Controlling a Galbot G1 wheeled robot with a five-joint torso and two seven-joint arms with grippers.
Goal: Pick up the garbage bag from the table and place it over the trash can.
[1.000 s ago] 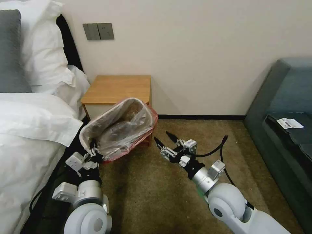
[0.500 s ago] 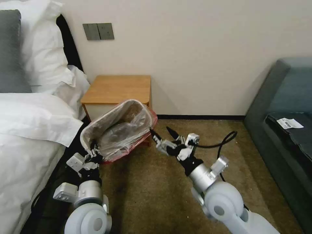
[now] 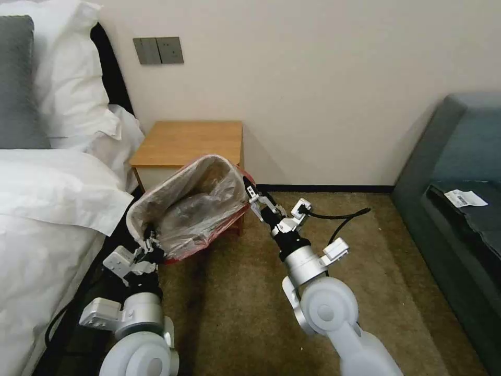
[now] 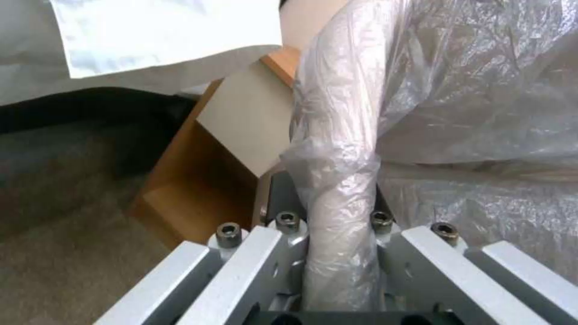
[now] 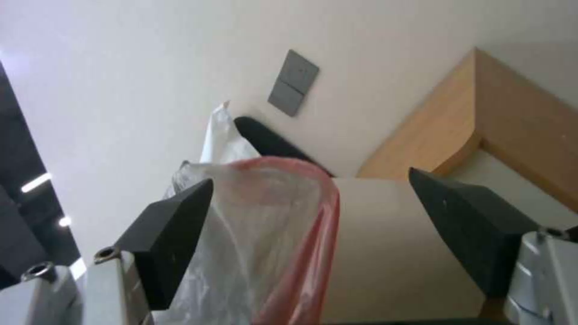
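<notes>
The cream trash can (image 3: 136, 210) hangs tilted above the carpet in front of the table (image 3: 188, 141), its mouth toward me. The crinkled garbage bag (image 3: 201, 209) lines it, and the red rim (image 3: 229, 219) is folded over the right and near edges. My left gripper (image 3: 148, 243) is shut on the can's near-left rim, which is wrapped in plastic (image 4: 337, 180). My right gripper (image 3: 255, 197) is open at the can's right edge. Its black fingers (image 5: 174, 225) straddle the bag's red rim (image 5: 328, 216) and the can's wall (image 5: 385, 234).
A bed with white bedding (image 3: 47, 209) runs along the left, close to my left arm. A dark sofa (image 3: 459, 183) stands at the right. A grey switch plate (image 3: 157, 50) is on the wall. Brown carpet (image 3: 250, 303) lies open between my arms.
My right gripper has moved forward and left, from the open carpet up to the can's right rim. The can's mouth has lifted slightly. The left gripper has kept its hold.
</notes>
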